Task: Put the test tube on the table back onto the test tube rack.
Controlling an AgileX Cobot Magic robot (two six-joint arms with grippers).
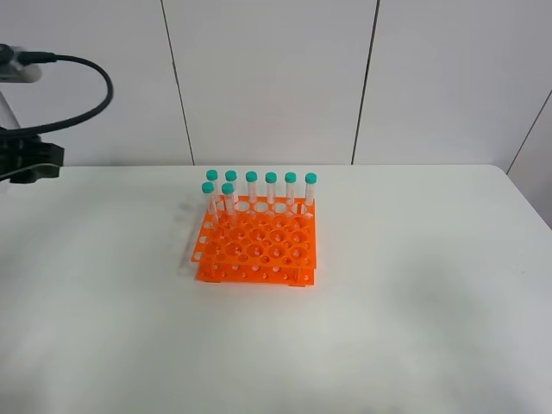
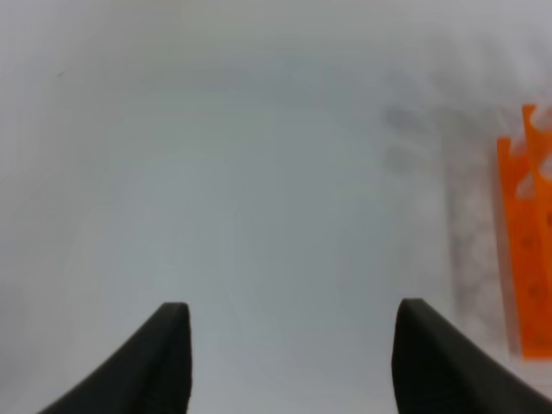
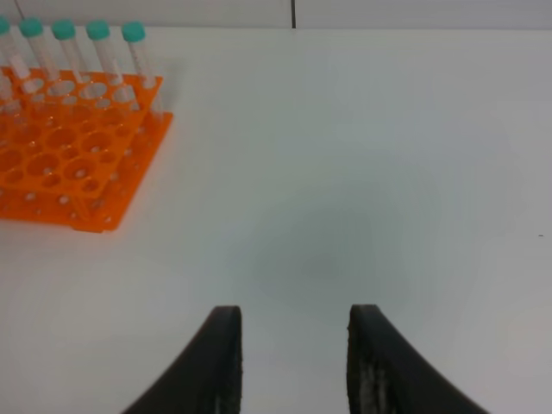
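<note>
No test tube lies on the table (image 1: 414,285) in any of the three views, so I cannot point to a loose one. I count eight green-capped tubes (image 1: 251,185), and all of them stand in the orange rack (image 1: 259,246). Six are in the back row and two are in the next row, at the left end. Each tube is upright with its cap on top, so its long axis points straight up. I cannot say which of them is the tube of the task, because they all look the same. The rack stands a little to the left of the middle of the table, and most of its holes are free. The left gripper (image 2: 289,310) has its jaws spread wide with only bare table between them, and one edge of the rack shows close by in its view. The right gripper (image 3: 293,312) has its jaws partly apart and also holds nothing; it sees the rack further away. In my judgement the task is already finished, and the left arm is the one nearer to the rack.
</note>
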